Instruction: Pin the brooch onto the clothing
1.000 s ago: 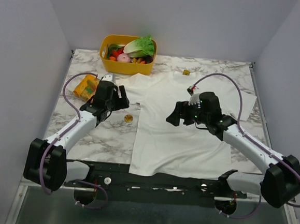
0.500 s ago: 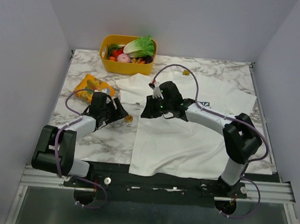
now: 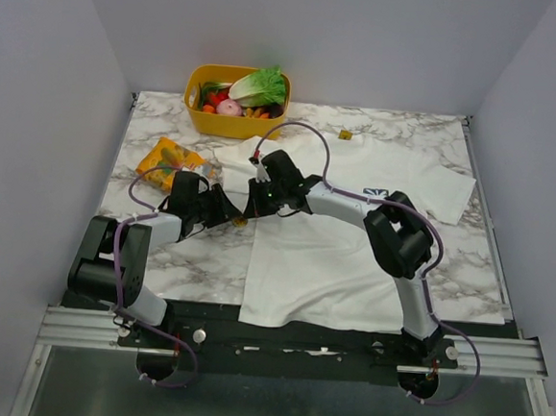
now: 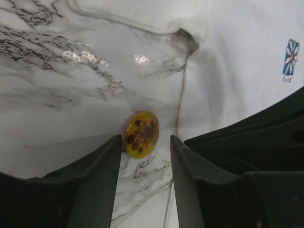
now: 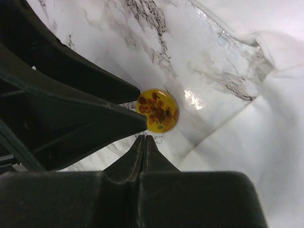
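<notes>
brooch (image 4: 141, 134) between our tips
our left pincer (image 4: 145, 143) straddles it, jaws narrowly apart; our right pincer (image 5: 144, 138) sits shut just beside it, clothing (image 4: 237, 61) edge alongside.

Yellow basket (image 3: 232, 125) of vegetables (image 3: 258, 88), orange snack packet (image 3: 165, 161), marble table (image 3: 202, 260)
</notes>
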`<state>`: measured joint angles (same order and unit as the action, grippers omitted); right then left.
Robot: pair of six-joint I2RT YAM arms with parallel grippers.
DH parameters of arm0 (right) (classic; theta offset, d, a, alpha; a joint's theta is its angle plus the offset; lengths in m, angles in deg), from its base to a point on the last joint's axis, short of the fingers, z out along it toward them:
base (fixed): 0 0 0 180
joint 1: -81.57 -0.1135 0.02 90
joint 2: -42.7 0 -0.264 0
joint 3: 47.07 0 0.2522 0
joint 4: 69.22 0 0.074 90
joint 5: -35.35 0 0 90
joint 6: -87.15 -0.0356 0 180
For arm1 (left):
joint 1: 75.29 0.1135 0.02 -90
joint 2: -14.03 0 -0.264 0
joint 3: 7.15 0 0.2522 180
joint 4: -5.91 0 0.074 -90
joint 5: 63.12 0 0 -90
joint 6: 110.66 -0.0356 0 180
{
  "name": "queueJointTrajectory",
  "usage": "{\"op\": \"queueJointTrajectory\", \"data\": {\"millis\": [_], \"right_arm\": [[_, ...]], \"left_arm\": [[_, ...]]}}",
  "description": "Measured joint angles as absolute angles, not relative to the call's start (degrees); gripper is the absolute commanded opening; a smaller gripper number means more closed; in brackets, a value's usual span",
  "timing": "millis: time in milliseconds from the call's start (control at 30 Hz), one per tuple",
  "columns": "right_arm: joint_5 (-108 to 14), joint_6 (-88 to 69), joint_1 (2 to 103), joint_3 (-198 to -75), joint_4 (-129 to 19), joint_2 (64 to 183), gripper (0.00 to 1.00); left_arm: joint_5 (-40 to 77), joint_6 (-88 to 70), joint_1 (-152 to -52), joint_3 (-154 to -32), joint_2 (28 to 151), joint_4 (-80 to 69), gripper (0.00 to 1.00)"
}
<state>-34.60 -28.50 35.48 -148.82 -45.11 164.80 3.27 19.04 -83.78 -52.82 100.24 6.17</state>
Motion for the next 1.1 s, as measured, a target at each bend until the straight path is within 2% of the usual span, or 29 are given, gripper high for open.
{"op": "queueJointTrajectory", "data": {"millis": [133, 900, 1100], "right_arm": [[-35.36, -29.07, 35.33, -150.76, -43.32, 167.20, 0.00], [-39.56, -31.93, 35.11, -153.32, -40.76, 170.59, 0.00], [-39.52, -32.39, 35.11, -154.50, -40.71, 171.40, 0.00]], "left_arm": [[3.51, 18.21, -83.50, -52.82, 100.24, 5.34, 0.43], [3.01, 18.06, -83.50, -53.43, 103.78, 8.79, 0.43], [2.59, 18.19, -83.47, -53.49, 104.70, 9.93, 0.27]]}}
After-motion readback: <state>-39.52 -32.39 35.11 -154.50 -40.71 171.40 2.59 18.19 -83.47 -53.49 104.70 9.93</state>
